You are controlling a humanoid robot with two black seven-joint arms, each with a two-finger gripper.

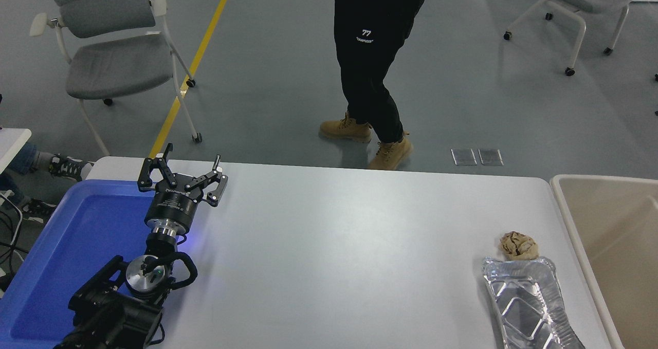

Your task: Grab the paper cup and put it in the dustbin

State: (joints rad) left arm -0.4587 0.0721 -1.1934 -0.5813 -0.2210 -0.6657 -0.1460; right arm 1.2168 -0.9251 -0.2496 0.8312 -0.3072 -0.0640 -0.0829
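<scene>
At the worktop's left edge a blue tray [77,236] runs out of view at the lower left corner. The left arm lies parked over the tray's right rim, its left gripper [181,173] near the far edge with its fingers spread wide and holding nothing. From there the white worktop [334,251] lies bare across its whole middle, wide open room right up to the far edge. Near the right edge a crumpled brown paper ball [518,245] touches the far end of a crinkled foil tray [529,302], which is cut off at the near edge. The dustbin [570,220] stands against the worktop's right edge, cropped by the frame; what shows of its inside is plain beige. No paper cup can be made out anywhere. Beyond the far edge a person [372,66] stands on grey floor, seen only from the waist down; a grey chair [113,56] sits far left beside a yellow floor line [193,66].
</scene>
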